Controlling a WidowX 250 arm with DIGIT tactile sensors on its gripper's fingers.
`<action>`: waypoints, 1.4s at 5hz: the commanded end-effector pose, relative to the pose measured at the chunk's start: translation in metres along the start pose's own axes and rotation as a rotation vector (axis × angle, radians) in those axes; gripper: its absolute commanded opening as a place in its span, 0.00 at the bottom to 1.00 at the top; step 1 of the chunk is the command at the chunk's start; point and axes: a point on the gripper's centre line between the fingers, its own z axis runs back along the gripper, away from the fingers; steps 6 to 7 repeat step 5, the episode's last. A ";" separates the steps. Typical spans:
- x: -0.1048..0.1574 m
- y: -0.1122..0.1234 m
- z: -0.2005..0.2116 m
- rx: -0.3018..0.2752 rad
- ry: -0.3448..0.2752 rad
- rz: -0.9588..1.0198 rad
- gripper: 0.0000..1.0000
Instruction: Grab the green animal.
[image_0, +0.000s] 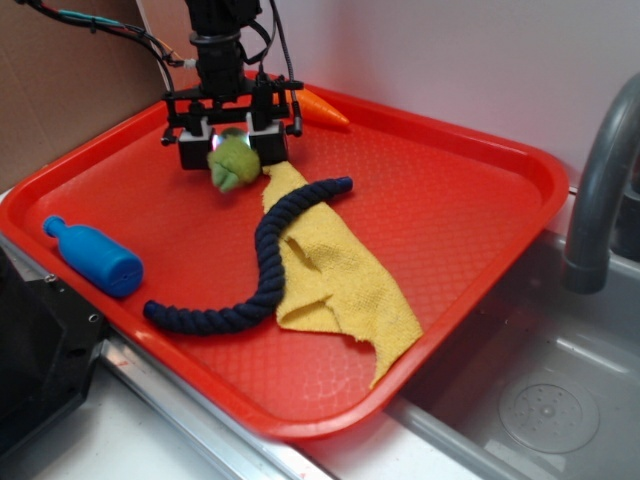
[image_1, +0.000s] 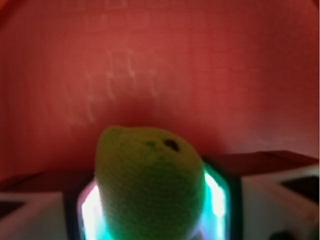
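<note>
The green animal (image_0: 232, 160) is a small fuzzy yellow-green plush at the back left of the red tray (image_0: 450, 200). My gripper (image_0: 232, 148) is shut on it, one black-and-white finger on each side. In the wrist view the green animal (image_1: 150, 185) fills the gap between the two glowing pads (image_1: 215, 200), its rounded end with dark spots pointing away from the camera. Whether the plush rests on the tray floor or hangs just above it cannot be told.
A yellow cloth (image_0: 340, 280) lies mid-tray with a dark blue rope (image_0: 265, 270) curled across it, close to the plush. A blue bottle (image_0: 95, 257) lies near the left rim. An orange carrot (image_0: 322, 108) sits behind the gripper. A sink and faucet (image_0: 600, 190) are at the right.
</note>
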 end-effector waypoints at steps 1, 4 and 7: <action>-0.021 0.056 0.112 -0.111 -0.229 -0.208 0.00; -0.070 0.046 0.172 -0.126 -0.414 -0.411 0.00; -0.065 0.044 0.164 -0.134 -0.408 -0.382 0.00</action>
